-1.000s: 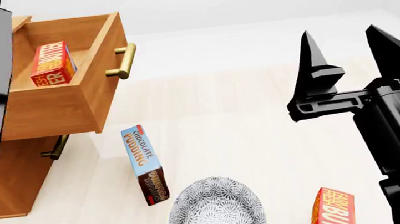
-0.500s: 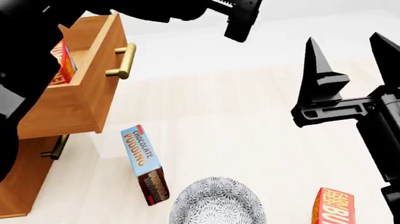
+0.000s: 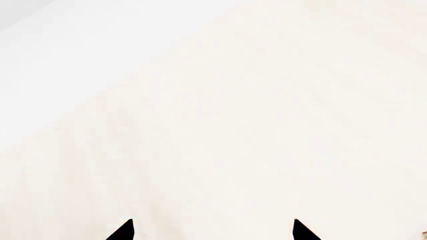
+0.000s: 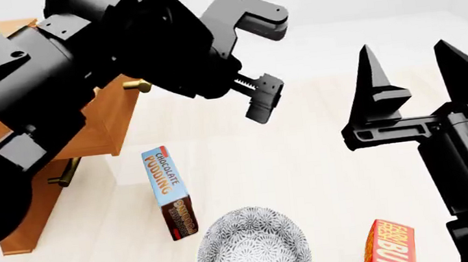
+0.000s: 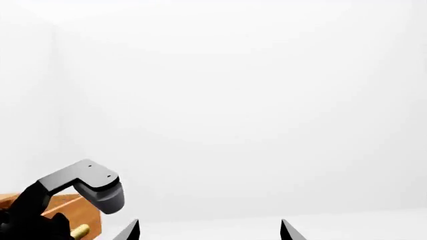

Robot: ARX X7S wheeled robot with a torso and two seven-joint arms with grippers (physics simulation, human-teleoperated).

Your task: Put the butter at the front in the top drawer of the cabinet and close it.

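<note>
Beside the boxy light-brown wooden cabinet, hovering the wide-open, empty left claw off the pulled-out top drawer's brass handle, butter hidden behind the arm, needing a square push on the drawer front.

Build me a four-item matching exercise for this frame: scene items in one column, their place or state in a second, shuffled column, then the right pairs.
Items
1. left gripper
2. chocolate pudding box
3. patterned bowl
4. butter carton

Place or state
A. bottom edge of head view, centre
B. open and empty, in front of the top drawer
C. lying at bottom right of head view, below the right gripper
D. lying on the floor between cabinet and bowl

Pairs: 1-B, 2-D, 3-A, 4-C
</note>
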